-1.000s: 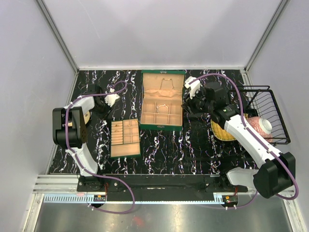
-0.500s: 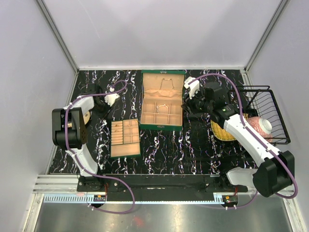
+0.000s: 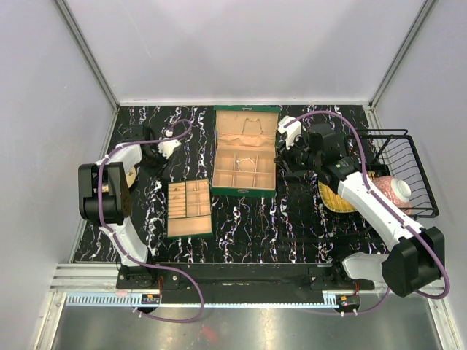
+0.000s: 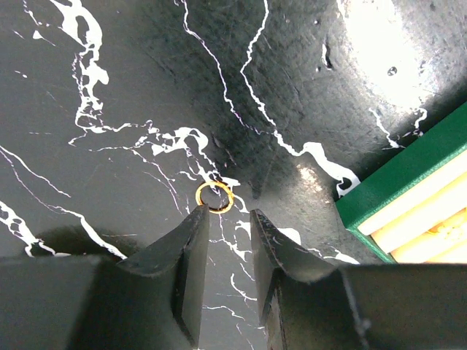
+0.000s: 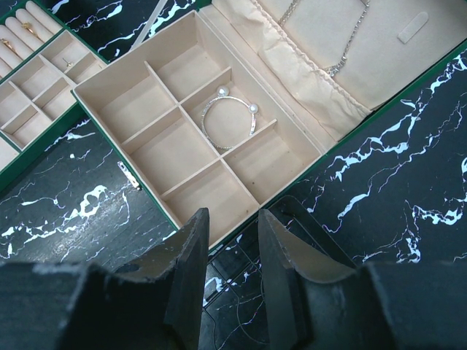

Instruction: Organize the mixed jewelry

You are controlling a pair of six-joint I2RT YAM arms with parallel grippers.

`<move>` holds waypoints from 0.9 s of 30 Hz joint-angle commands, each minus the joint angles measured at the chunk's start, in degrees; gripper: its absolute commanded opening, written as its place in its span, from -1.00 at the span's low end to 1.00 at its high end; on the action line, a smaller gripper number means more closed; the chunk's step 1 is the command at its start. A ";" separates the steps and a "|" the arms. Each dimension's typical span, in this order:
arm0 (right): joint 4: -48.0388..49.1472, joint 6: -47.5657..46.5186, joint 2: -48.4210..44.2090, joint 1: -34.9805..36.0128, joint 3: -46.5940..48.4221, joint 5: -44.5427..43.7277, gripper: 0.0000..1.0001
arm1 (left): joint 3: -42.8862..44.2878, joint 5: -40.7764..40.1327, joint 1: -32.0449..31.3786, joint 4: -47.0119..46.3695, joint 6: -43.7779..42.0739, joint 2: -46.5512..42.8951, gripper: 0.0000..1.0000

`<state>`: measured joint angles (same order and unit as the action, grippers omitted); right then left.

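A small gold ring [image 4: 214, 197] lies flat on the black marble table. My left gripper [image 4: 227, 214] hovers over it, open, with the ring just beyond its left fingertip and nothing between the fingers. The green box [image 3: 243, 191] stands open mid-table. A whitish bracelet [image 5: 230, 120] lies in one middle compartment and a thin pale chain [image 5: 343, 44] hangs in the lid. My right gripper [image 5: 230, 219] is open and empty above the box's right edge [image 5: 241, 226]. The tan tray [image 5: 29, 80] holds small gold pieces.
The tan compartmented tray [image 3: 189, 208] sits left of the box, near the table's front. A yellow woven mat [image 3: 330, 198] lies under the right arm. A black wire basket [image 3: 417, 162] with a pinkish bowl [image 3: 399, 189] stands at the right edge. The tray's corner is near the left gripper.
My left gripper has shifted slightly toward the back of the table. The right arm has barely moved. Both grippers keep the same opening.
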<state>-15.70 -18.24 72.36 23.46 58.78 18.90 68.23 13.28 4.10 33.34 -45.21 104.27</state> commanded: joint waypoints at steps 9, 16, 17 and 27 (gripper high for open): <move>2.17 -1.01 0.33 -0.35 0.01 -0.97 -0.21 | 2.44 2.01 0.38 -0.56 -1.20 1.29 -0.35; 2.17 -1.01 0.59 -0.35 0.02 -0.88 -0.21 | 2.17 2.10 0.38 -0.65 -1.28 1.55 -0.36; 2.17 -1.01 0.42 -0.35 0.10 -0.88 -0.21 | 2.26 2.19 0.38 -0.65 -1.28 1.73 -0.36; 2.17 -1.01 0.50 -0.35 0.10 -0.97 -0.21 | 2.17 2.37 0.38 -0.56 -1.46 2.34 -0.36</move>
<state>-15.70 -18.41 72.95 23.46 58.78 18.87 68.69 13.76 4.10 33.34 -45.63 106.26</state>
